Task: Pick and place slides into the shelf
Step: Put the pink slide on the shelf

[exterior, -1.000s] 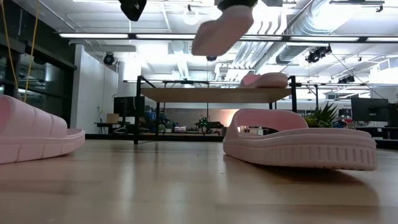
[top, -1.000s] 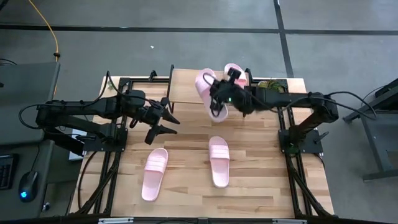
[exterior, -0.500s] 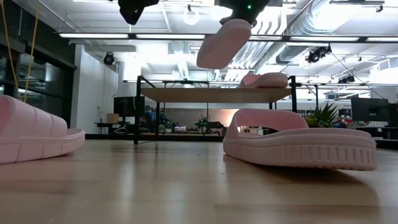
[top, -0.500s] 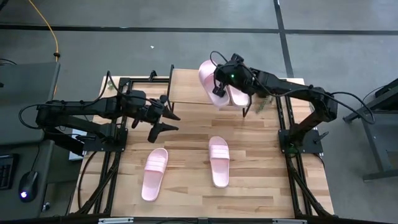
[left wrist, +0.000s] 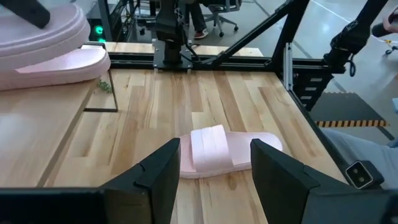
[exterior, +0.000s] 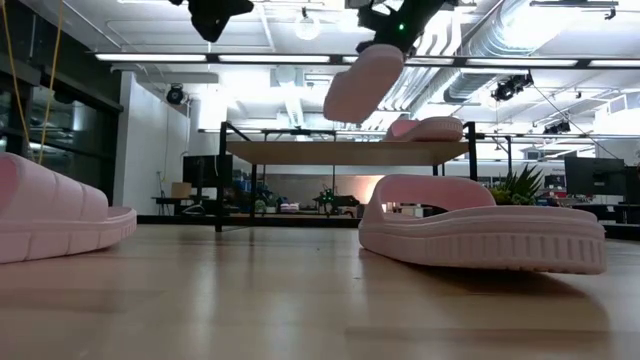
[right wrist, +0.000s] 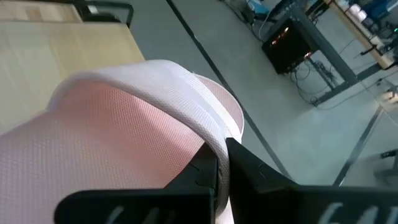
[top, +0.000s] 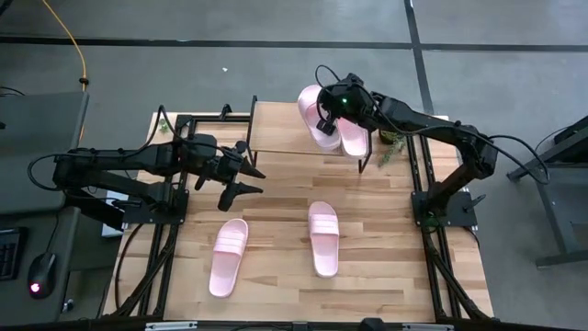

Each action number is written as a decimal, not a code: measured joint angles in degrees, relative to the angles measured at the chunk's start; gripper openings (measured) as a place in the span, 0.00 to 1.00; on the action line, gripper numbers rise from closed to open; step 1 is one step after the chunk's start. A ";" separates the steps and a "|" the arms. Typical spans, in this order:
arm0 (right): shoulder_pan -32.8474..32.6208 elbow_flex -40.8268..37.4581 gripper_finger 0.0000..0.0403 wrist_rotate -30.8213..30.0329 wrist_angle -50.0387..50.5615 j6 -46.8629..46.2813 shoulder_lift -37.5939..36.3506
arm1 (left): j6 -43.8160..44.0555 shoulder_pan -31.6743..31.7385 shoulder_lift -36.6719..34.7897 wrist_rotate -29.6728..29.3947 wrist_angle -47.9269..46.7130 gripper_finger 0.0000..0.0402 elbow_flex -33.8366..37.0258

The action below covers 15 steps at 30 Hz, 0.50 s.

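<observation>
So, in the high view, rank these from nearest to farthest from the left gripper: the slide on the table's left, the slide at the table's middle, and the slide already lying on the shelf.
Measured from the left gripper:
1. Slide on the table's left, just below the gripper in the picture.
2. Slide at the table's middle, to its lower right.
3. Slide on the shelf, far right on the shelf, beside the slide the right gripper holds.

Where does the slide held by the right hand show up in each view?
High view: held slide over the shelf, beside the shelved slide.
Low view: top centre, above the shelf.
Left wrist view: upper left.
Right wrist view: lower left and centre.
Shared landmark: the shelf.
</observation>
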State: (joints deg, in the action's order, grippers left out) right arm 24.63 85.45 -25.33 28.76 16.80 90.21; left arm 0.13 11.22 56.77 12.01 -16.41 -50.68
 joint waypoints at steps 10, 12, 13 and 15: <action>2.13 -0.02 0.00 0.37 -0.77 -0.02 4.76 | -2.34 0.00 0.00 -1.18 -0.02 0.45 0.00; 2.34 -0.02 0.00 0.20 -0.75 -0.02 5.66 | -2.80 0.00 0.00 -1.18 -0.02 0.45 0.00; 2.40 -0.02 0.00 -0.35 -0.73 -0.05 6.14 | -2.92 0.00 0.00 -1.19 -0.02 0.45 0.00; 2.40 -0.02 0.00 -1.44 -0.73 -0.26 7.02 | -2.93 0.00 0.00 -1.19 -0.01 0.45 0.00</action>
State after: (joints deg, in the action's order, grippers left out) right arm 27.03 85.43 -26.76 28.03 16.53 97.23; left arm -2.80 11.22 56.77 10.82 -16.42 -50.68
